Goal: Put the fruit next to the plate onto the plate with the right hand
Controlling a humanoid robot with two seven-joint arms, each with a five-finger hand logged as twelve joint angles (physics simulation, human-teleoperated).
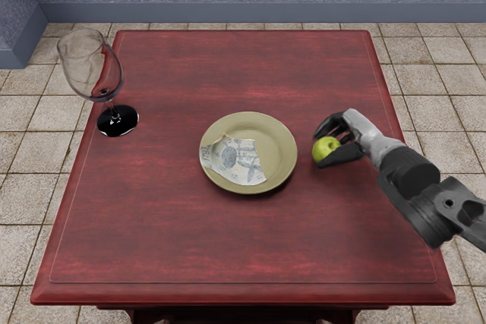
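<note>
One green apple (325,148) sits just to the right of the plate (285,142), and my right hand (338,140) is wrapped around it. My dark fingers (332,122) curl over its far side and the thumb closes in on the near side, so the fruit shows only in the gap that faces the plate. From this slant I cannot tell whether the apple rests on the table (228,256) or hangs a touch clear of it. I judge the step in hand to be firming the grasp and carrying it across. To do that well, I should keep the squeeze even and lift straight up before moving sideways, so the apple clears the raised rim. A crumpled printed paper (231,161) covers the plate's left half, so the bare right half is the nearer, flatter spot. I should let go only once the fruit is seated, since it can roll. The wine glass (99,81) stands well apart at the far left.
</note>
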